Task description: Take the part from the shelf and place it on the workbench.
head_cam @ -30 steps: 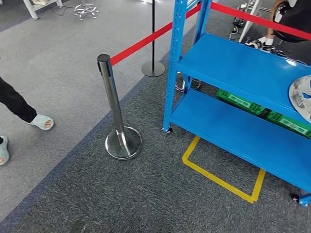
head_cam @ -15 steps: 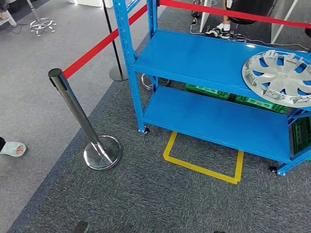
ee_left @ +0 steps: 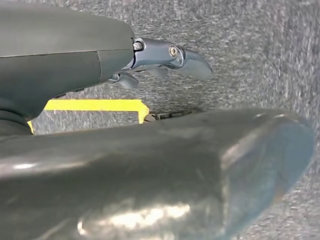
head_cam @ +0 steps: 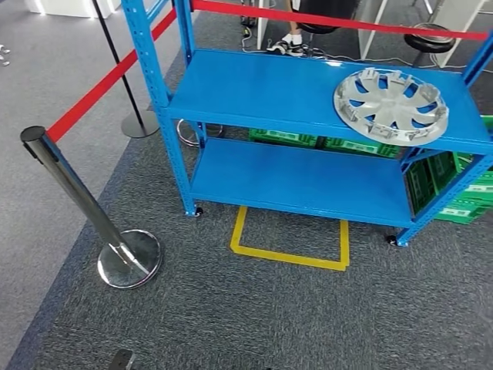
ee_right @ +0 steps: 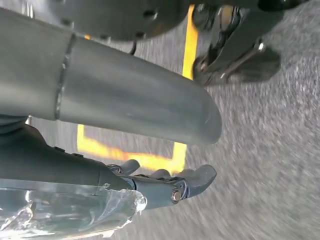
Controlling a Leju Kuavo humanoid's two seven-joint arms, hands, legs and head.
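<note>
The part, a silver wheel cover (head_cam: pixel 390 104), lies flat on the right end of the middle board of a blue metal shelf (head_cam: pixel 262 92) ahead of me. The shelf's lower board is bare. My left hand (ee_left: pixel 124 60) hangs over the grey carpet with its fingers (ee_left: pixel 170 52) stretched out and nothing in it. My right hand (ee_right: pixel 151 187) hangs over the carpet too, fingers loosely extended and empty. Both hands are well short of the shelf.
A chrome stanchion (head_cam: pixel 69 193) with a round base (head_cam: pixel 129 258) stands to the left, carrying a red belt (head_cam: pixel 98 85). A yellow tape square (head_cam: pixel 289 247) marks the carpet before the shelf. Green crates (head_cam: pixel 465 196) sit behind and right. A person's feet (head_cam: pixel 290 40) show beyond the shelf.
The camera has swung to the right: stanchion and shelf slid left in the picture, the wheel cover came fully into view, and the person's foot at the left is out of frame.
</note>
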